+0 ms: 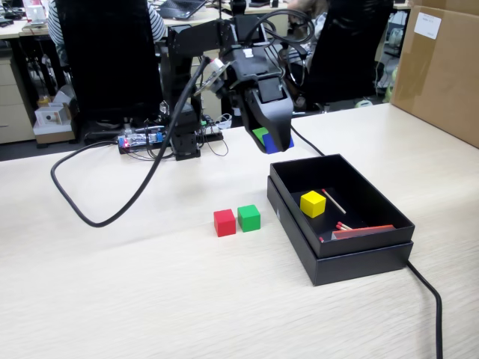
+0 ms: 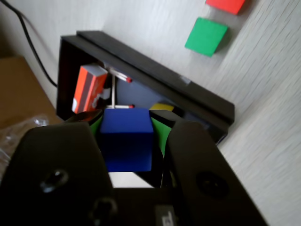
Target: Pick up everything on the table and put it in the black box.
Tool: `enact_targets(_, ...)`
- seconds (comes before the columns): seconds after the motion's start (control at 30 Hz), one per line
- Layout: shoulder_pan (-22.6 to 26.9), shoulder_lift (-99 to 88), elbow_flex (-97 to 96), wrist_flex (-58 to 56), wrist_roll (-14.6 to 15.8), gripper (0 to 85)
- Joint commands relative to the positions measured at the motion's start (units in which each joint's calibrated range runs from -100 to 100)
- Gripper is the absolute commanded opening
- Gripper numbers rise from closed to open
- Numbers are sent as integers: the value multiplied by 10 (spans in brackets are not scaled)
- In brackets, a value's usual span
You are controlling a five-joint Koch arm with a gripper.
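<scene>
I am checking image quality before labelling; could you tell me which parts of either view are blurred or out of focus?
Wrist view: the hand housing in the foreground is soft, the blue cube fairly clear, the red cube cropped. Fixed view: even lighting, mostly sharp; background slightly soft.

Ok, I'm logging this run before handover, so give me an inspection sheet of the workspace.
Surface: beige wood-grain table.
Job's things: yellow cube in black box; red cube and green cube side by side on table; blue cube held aloft.
Clutter: matchsticks, orange matchbox in box.
Tool: shut on blue cube, near the box's far edge.
Cables: black cable loops across table; another passes the box.
Surroundings: brown carton, office chairs.
</scene>
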Motion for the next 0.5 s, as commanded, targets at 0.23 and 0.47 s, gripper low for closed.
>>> enact_targets(0.23, 59, 213, 124, -1, 32, 9)
enact_targets(0.47, 63, 291, 138, -2, 41, 11)
